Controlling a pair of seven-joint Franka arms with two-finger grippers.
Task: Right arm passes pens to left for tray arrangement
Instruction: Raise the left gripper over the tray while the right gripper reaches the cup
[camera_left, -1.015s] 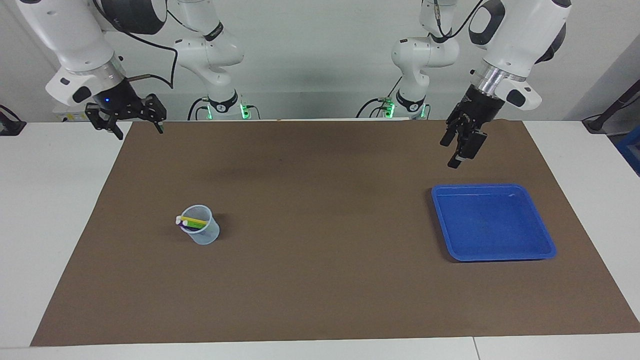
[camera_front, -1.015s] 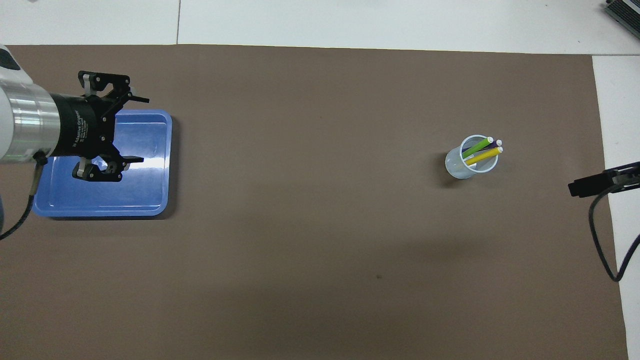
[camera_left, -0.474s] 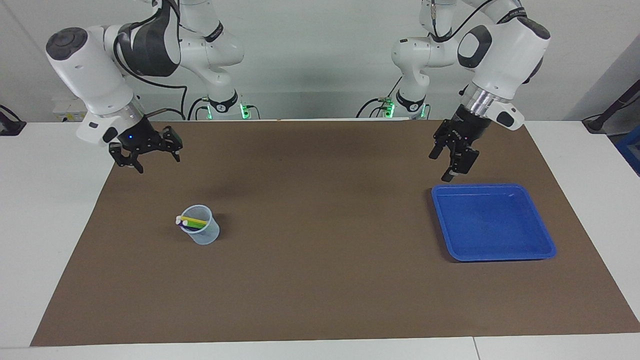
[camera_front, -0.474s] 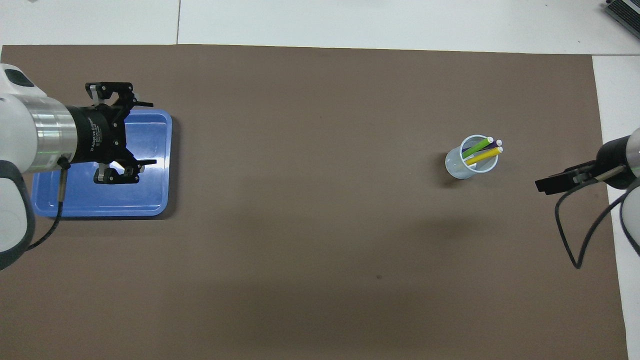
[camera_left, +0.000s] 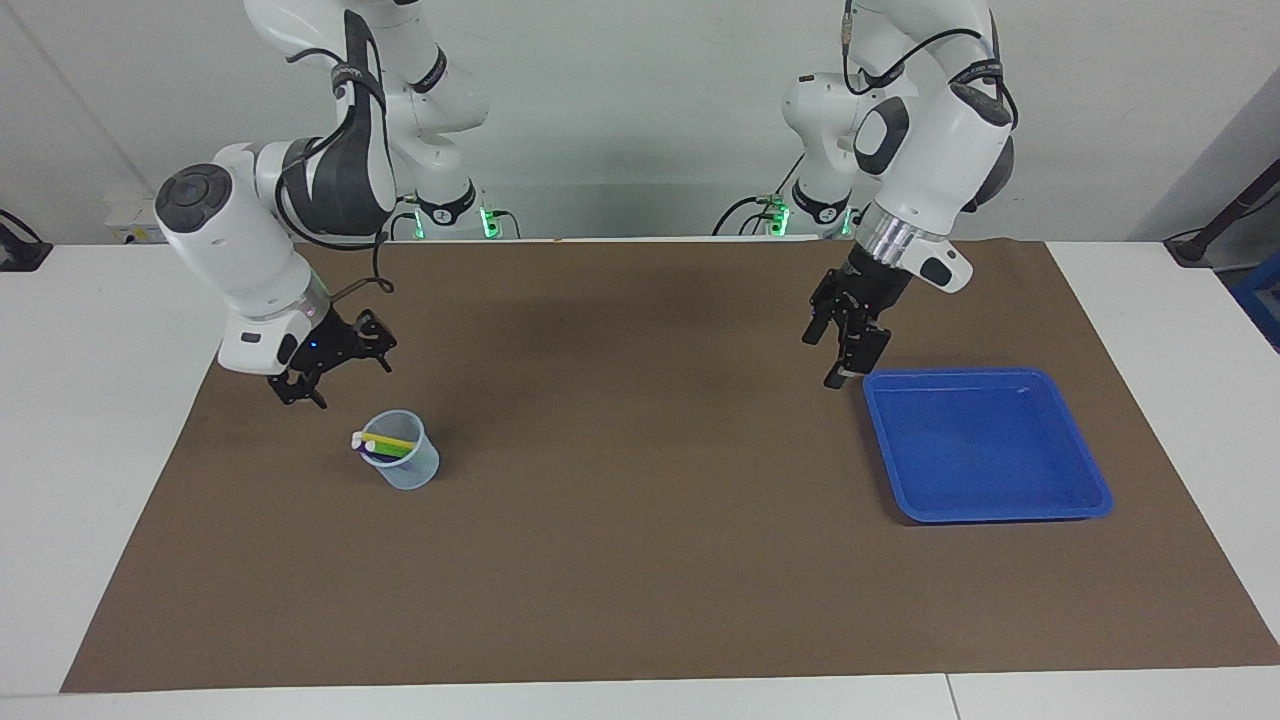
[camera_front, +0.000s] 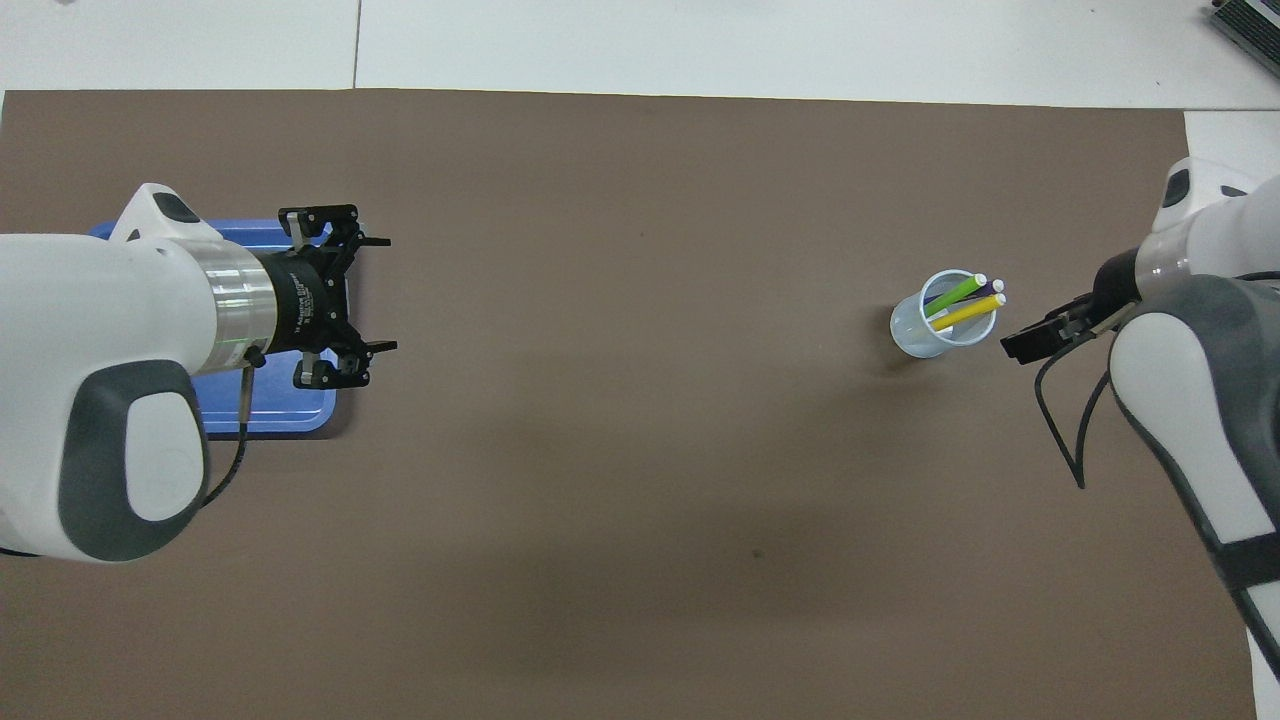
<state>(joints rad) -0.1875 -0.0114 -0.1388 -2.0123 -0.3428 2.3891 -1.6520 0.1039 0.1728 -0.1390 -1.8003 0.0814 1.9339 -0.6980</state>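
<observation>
Three pens (camera_left: 386, 443) (camera_front: 962, 299), yellow, green and purple, lean together in a small translucent cup (camera_left: 412, 470) (camera_front: 922, 335) toward the right arm's end of the table. My right gripper (camera_left: 350, 386) (camera_front: 1030, 340) hangs open just beside the cup, above the mat, touching nothing. The blue tray (camera_left: 985, 445) (camera_front: 280, 412) lies empty toward the left arm's end. My left gripper (camera_left: 823, 360) (camera_front: 388, 294) is open and empty, well above the mat at the tray's corner nearest the robots and the table's middle. In the overhead view the left arm covers most of the tray.
A brown mat (camera_left: 640, 560) covers most of the white table (camera_left: 100, 420). The stretch of mat between cup and tray is bare. The arm bases with green lights stand at the robots' edge of the table.
Both arms have come down and inward. The right gripper dropped from the mat's edge to beside the cup. The left gripper slid from over the tray toward the middle. Both stay open.
</observation>
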